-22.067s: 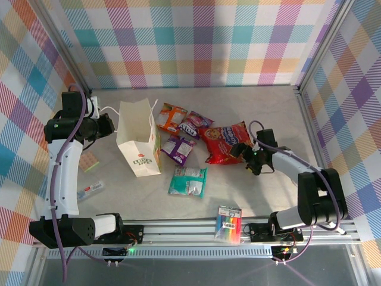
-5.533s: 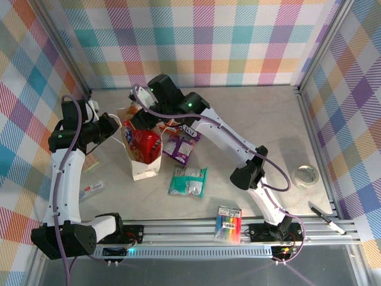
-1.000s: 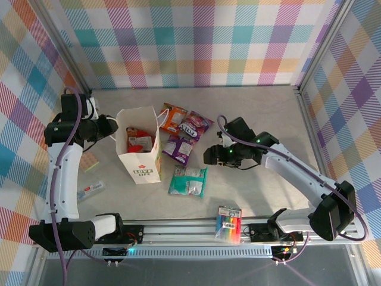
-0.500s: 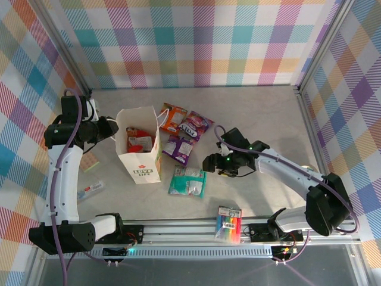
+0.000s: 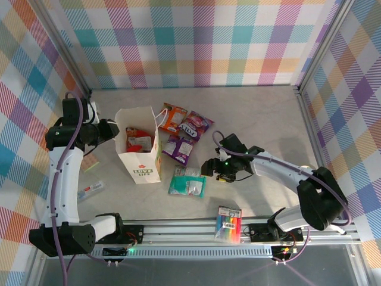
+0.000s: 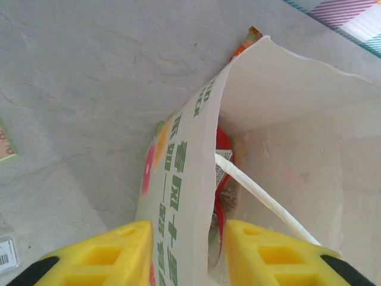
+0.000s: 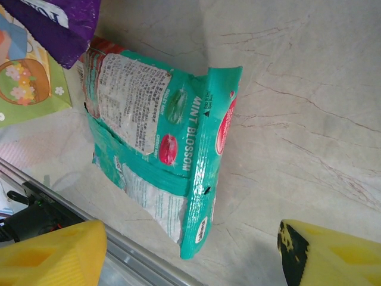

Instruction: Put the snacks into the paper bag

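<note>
The teal packet (image 7: 161, 149) reads "MINT BLOSSOM" down its side seam, and the paper bag (image 5: 144, 170) carries green "LOVE LIFE" on its front face

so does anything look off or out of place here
Nothing is spilled or torn. The paper bag stands upright with its side wall between the left fingers. The odd one out is the marker pack by the front rail, which is no snack. The teal packet lies flat, just crinkled.
</note>
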